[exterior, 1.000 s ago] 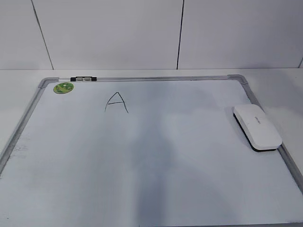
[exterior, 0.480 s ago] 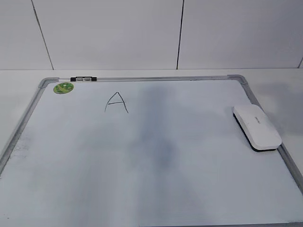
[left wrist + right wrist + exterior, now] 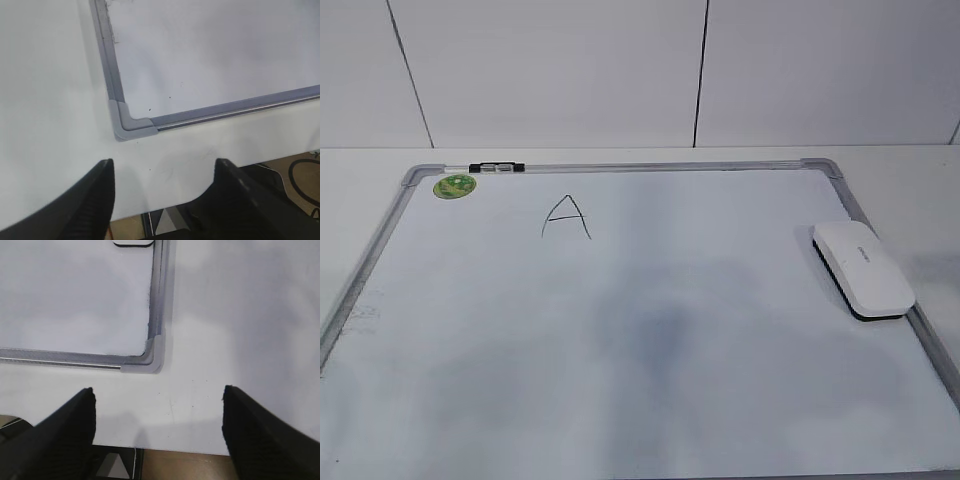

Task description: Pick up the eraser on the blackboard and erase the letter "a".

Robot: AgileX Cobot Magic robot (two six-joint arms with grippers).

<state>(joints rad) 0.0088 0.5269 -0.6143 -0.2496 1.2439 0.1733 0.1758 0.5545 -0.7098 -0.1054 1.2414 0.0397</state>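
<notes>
The eraser point(image 3: 863, 268), a white rounded block with a black underside, lies on the right edge of the blackboard point(image 3: 720, 300); its dark end shows at the top of the right wrist view point(image 3: 132, 242). No lowercase "a" shows; only a pointed capital "A" point(image 3: 566, 217) is drawn at the upper left. Neither gripper shows in the exterior view. My left gripper point(image 3: 165, 164) is open and empty over the table by the board's near left corner point(image 3: 127, 127). My right gripper point(image 3: 158, 390) is open and empty by the near right corner point(image 3: 150, 360).
A round green sticker point(image 3: 453, 185) and a small black-and-silver clip point(image 3: 496, 167) sit at the board's far left corner. The white table's front edge runs just below both grippers. A white panelled wall stands behind the table.
A dark shadow on the board has slid from the middle toward the near edge. The eraser and the capital "A" have not moved.
</notes>
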